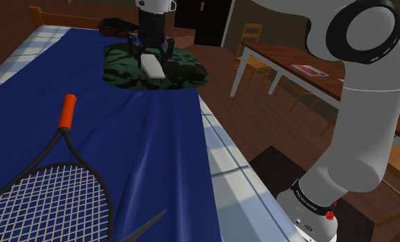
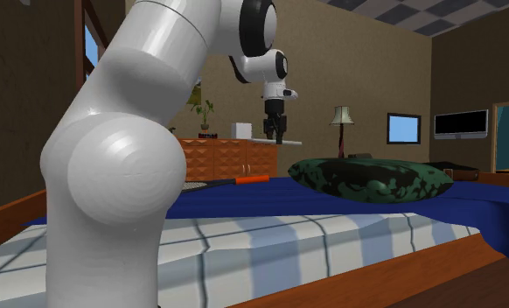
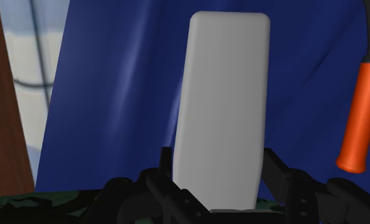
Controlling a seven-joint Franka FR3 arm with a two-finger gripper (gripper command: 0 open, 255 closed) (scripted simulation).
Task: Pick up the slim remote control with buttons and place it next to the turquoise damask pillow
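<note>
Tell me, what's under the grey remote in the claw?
Blue blanket, with the green pillow close by. The remote itself hides the patch straight below.

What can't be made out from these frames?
Remote buttons: the wrist view shows a plain pale face, and the other face is turned away.
Racket head: cut off by the shoulder view's lower left edges.
Dark object behind the pillow: partly hidden by the end effector in the shoulder view, so it can't be identified.
Dark pointed thing: cut off by the shoulder view's bottom edge.

Partly readable text — white lettering on the dark band near the arm's base.
</note>
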